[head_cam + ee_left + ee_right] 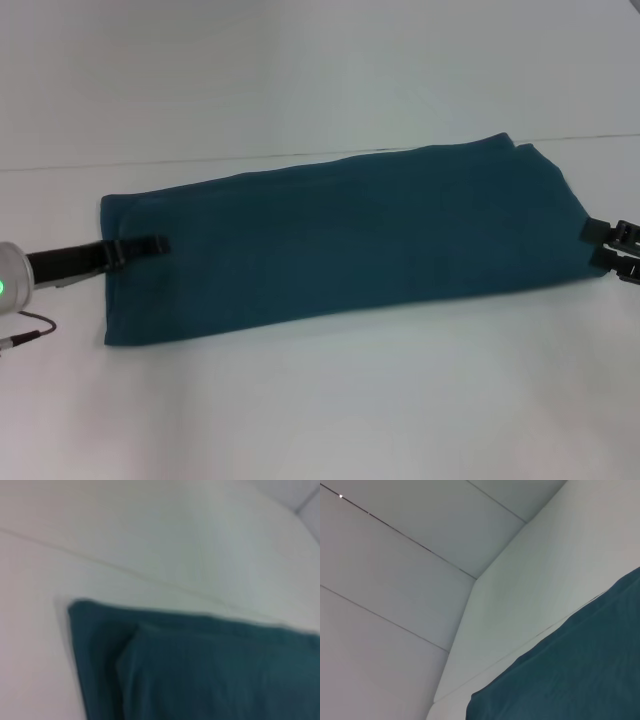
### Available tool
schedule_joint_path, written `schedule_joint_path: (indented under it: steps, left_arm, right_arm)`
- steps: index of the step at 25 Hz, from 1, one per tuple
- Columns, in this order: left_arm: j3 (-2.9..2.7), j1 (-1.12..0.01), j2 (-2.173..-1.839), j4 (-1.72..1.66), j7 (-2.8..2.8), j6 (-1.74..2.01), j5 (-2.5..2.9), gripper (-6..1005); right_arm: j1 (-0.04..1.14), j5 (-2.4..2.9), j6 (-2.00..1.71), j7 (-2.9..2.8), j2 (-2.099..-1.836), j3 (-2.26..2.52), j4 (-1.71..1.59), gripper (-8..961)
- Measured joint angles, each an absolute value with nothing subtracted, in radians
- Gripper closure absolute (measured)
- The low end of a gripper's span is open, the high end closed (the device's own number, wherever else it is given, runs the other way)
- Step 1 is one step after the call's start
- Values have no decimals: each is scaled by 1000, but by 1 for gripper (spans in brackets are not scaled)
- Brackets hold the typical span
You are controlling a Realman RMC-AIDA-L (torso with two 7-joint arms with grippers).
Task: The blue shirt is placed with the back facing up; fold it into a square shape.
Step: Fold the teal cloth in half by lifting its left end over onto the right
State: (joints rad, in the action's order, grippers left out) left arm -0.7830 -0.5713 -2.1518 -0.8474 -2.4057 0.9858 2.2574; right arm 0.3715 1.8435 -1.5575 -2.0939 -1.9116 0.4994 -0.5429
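The blue shirt [340, 235] lies on the white table, folded into a long flat band that runs from left to right. My left gripper [155, 244] reaches in over the band's left end, low on the cloth. At the band's right end my right gripper [608, 245] stands open, its two black fingers [618, 231] apart just beside the cloth's edge. In the left wrist view a layered corner of the shirt [200, 670] fills the lower part. An edge of the shirt [570, 670] also shows in the right wrist view.
The white table [320, 400] spreads around the shirt on all sides. A thin seam [200, 160] crosses the table behind the shirt. A cable [30, 335] hangs by my left arm.
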Motion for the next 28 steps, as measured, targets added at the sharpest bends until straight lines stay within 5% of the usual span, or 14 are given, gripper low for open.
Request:
schedule_joint_path:
  steps: [28]
  left_arm:
    - [-787, -609, -2163, -747, -2413, 836, 2240, 145]
  right_arm:
    - [371, 1844, -1556, -2102, -1911, 495, -543, 30]
